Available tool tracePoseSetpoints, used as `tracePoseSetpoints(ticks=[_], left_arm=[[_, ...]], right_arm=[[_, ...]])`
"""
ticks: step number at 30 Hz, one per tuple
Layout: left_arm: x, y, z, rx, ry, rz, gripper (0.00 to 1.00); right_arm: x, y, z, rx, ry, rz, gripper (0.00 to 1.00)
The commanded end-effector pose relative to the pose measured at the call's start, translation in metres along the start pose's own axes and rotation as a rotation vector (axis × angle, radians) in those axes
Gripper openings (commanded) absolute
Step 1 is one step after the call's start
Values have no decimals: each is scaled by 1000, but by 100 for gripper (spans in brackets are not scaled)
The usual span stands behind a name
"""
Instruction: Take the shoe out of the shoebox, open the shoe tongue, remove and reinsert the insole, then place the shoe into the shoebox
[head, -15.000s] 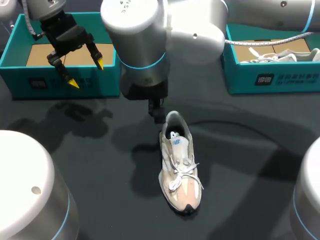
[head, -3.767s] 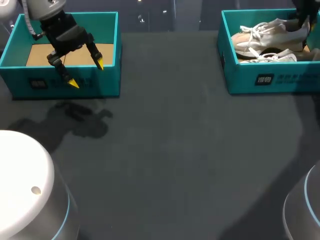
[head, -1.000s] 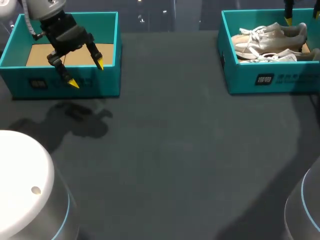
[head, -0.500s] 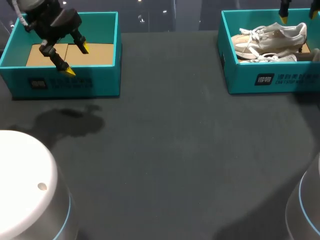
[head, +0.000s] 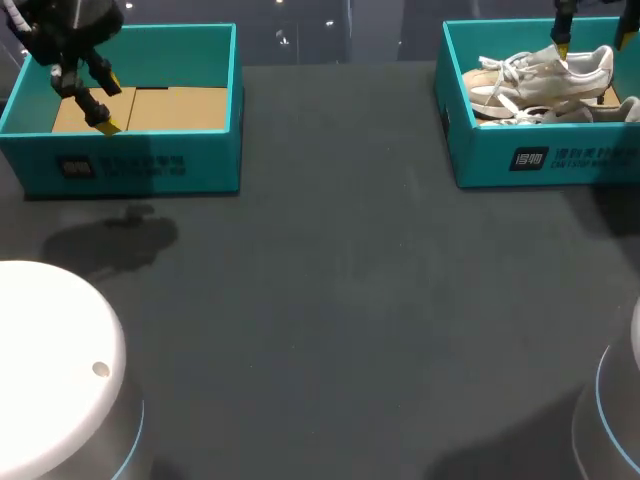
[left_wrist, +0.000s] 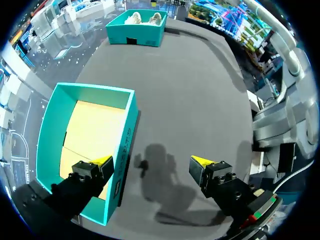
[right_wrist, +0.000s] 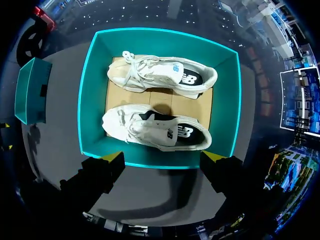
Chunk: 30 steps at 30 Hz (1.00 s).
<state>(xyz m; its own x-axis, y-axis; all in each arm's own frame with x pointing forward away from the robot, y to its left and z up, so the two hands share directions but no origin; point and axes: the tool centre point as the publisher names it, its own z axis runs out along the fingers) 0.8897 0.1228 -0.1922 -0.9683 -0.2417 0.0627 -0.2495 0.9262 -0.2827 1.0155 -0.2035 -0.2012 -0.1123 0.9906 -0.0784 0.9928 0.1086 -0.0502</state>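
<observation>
Teal shoebox (right_wrist: 92, 100) holds two shoes (right_wrist: 160, 131) beneath the spread right tool (right_wrist: 162, 156); spread left tool (left_wrist: 151, 161) straddles second box's (left_wrist: 131, 125) wall.

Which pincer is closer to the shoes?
Right. The right pincer hangs just above the shoes; the left pincer is far across the table, at the empty box.

On the table (head: 330, 320) the left shoebox (head: 135, 165) sits far left and the right shoebox (head: 545, 160) far right, well apart. In the right shoebox, one shoe (right_wrist: 162, 75) lies beside the other shoe (right_wrist: 155, 131). The left gripper (left_wrist: 151, 161) hangs above the left shoebox's wall, the right gripper (right_wrist: 163, 156) above the right shoebox's wall
</observation>
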Motion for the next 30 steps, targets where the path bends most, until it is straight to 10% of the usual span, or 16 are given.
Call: tracePoseSetpoints(ticks=[1,8,30], left_arm=[[-3,15,-4,-57,-150,-649,100],[-23,49,-15,5,-263,-816,100],[-45,54,-18,-54,-258,-1017,100]], right_arm=[[2,-12,0,-16,-9,15,100],[2,-12,0,-16,-9,15,100],[13,-32,-4,5,-4,65,100]])
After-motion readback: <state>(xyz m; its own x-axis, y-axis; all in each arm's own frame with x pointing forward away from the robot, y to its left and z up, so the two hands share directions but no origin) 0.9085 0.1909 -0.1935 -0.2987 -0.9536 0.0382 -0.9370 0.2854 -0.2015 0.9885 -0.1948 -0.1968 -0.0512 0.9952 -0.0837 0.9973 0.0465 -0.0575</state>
